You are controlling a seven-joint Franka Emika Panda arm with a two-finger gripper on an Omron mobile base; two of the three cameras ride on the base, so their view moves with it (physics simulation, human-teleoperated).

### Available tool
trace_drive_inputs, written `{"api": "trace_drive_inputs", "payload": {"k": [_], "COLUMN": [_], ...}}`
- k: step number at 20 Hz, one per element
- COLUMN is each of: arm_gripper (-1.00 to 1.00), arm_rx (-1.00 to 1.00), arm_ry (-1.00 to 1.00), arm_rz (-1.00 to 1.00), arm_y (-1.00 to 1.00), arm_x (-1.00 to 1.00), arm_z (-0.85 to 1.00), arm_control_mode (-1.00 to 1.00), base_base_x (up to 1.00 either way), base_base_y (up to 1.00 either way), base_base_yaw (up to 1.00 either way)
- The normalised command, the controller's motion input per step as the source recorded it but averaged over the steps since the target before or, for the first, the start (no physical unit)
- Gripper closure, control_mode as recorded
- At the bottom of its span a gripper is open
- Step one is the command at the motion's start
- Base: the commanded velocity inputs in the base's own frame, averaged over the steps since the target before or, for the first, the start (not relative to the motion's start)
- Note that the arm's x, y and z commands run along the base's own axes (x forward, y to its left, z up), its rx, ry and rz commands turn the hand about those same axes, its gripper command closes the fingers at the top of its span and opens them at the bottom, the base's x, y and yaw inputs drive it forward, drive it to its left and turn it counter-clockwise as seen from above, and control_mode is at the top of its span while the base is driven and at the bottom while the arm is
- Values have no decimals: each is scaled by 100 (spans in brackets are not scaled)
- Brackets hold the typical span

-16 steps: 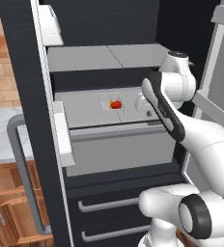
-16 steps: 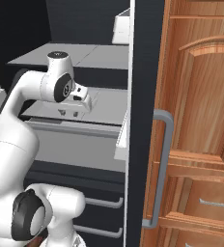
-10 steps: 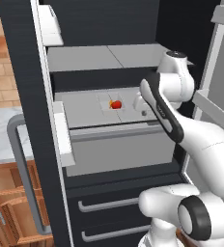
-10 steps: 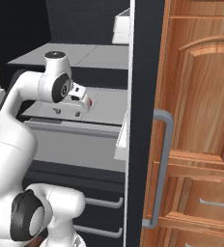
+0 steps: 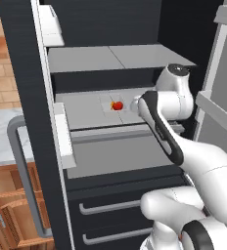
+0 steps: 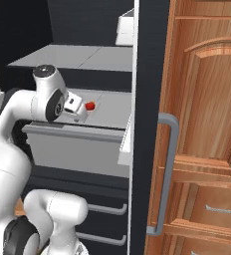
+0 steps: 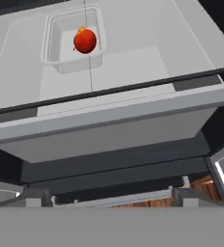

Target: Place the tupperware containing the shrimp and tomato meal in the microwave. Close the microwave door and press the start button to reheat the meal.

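Light is even and soft around the tupperware (image 7: 73, 41) before me; shadows faint, no glare, edges slightly blurred.

We are counting one shallow clear greyish plastic tupperware (image 7: 74, 41) sitting at the upper left of the hand view, and inside it one round red tomato piece (image 7: 85, 41) with one small orange shrimp piece (image 7: 81, 29) peeking out behind it. In the left base view we are seeing two dark lower drawers, each showing one horizontal grey bar handle (image 5: 109, 206), and one long vertical grey door handle (image 5: 25, 176) at the lower left.
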Motion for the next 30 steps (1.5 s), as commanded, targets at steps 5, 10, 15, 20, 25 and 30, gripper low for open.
{"api": "trace_drive_inputs", "payload": {"k": [5,10,15,20,25,30], "arm_gripper": [-100,-100,-100,-100,-100,-100], "arm_rx": [21,22,16,0,0,0], "arm_ry": [-32,-22,-1,16,11,0], "arm_rz": [-20,-20,-7,0,0,0], "arm_y": [0,18,16,32,25,4], "arm_x": [1,22,26,46,44,40], "arm_z": [-19,-16,-8,0,0,-1], "arm_control_mode": [-100,-100,-100,-100,-100,-100], "base_base_x": [0,0,0,0,0,0], "base_base_y": [0,0,0,0,0,0], "base_base_yaw": [0,0,0,0,0,0]}}
